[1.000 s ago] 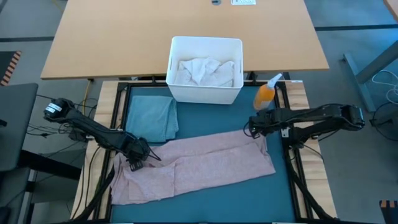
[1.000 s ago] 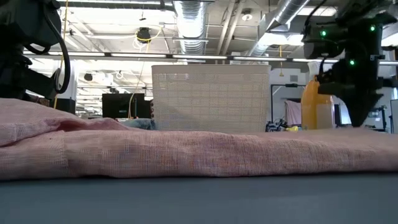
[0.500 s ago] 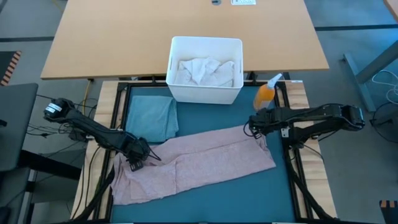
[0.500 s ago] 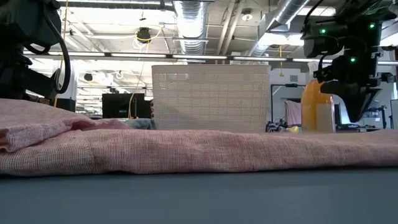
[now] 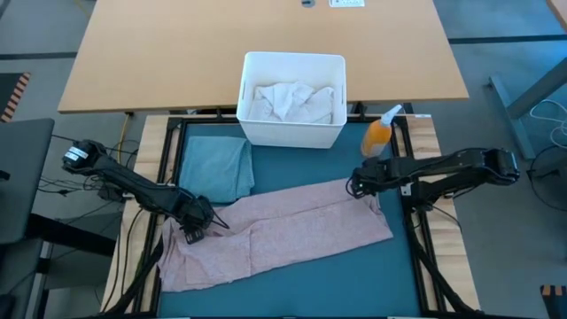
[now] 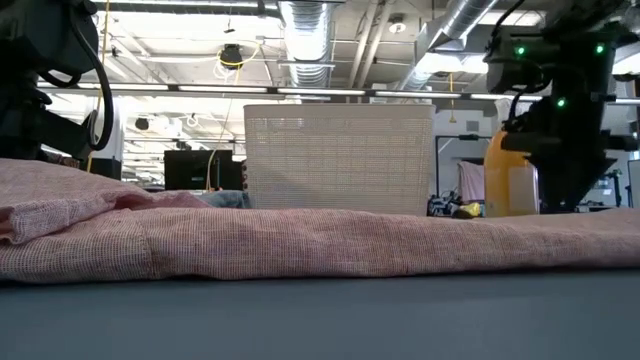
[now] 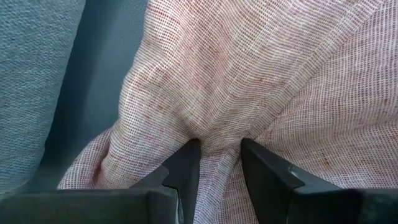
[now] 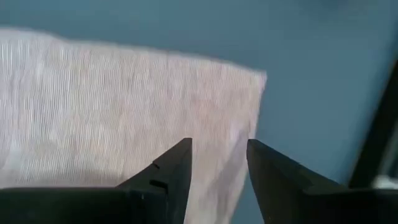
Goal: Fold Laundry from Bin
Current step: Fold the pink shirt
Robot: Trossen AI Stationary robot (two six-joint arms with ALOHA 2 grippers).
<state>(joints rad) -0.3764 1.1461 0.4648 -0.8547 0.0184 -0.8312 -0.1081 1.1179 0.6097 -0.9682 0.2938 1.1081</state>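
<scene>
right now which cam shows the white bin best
The high view: it looks straight down into the white bin, showing its whole rim and the white cloth inside. The low view shows only one side wall, contents hidden. Neither wrist view shows it, only pink fabric.

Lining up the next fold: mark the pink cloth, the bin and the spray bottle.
pink cloth (image 5: 283, 232), high view, middle of the spread fabric.
bin (image 5: 292, 133), high view, near wall.
spray bottle (image 5: 377, 137), high view, orange body.
</scene>
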